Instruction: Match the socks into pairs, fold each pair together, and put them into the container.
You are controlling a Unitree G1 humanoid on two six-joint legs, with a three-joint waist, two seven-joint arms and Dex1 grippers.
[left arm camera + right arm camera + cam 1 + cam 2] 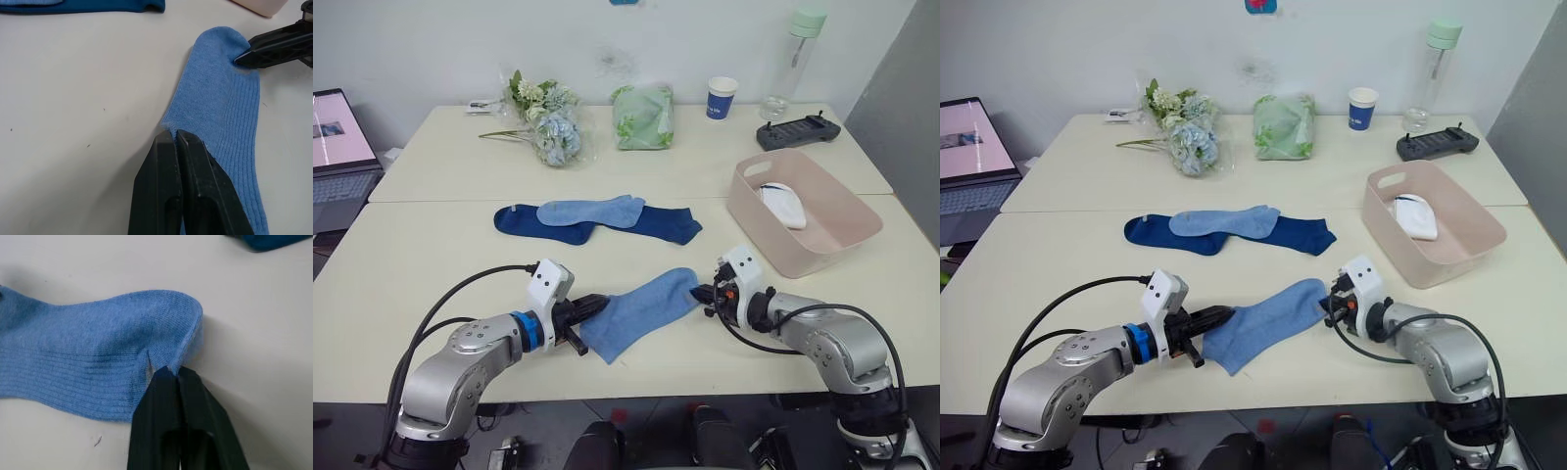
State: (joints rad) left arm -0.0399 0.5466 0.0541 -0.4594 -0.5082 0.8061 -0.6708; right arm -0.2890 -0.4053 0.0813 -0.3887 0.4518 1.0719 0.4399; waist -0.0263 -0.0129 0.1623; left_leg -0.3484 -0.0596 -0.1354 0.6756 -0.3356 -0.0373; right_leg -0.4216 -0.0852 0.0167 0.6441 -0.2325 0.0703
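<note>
A light blue sock [638, 310] lies stretched near the table's front edge. My left gripper [597, 306] is shut on its cuff end [171, 128], and my right gripper [703, 292] is shut on its toe end [164, 364]. Farther back, another light blue sock [592, 211] lies on top of two dark navy socks [656, 223]. The pale pink container [803, 210] stands at the right with a white sock bundle [783, 204] inside it.
Along the table's far side are a bunch of flowers [546, 119], a pale green bag [642, 116], a blue paper cup [722, 98], a bottle [795, 61] and a black controller [797, 131]. A laptop [340, 157] stands at the left.
</note>
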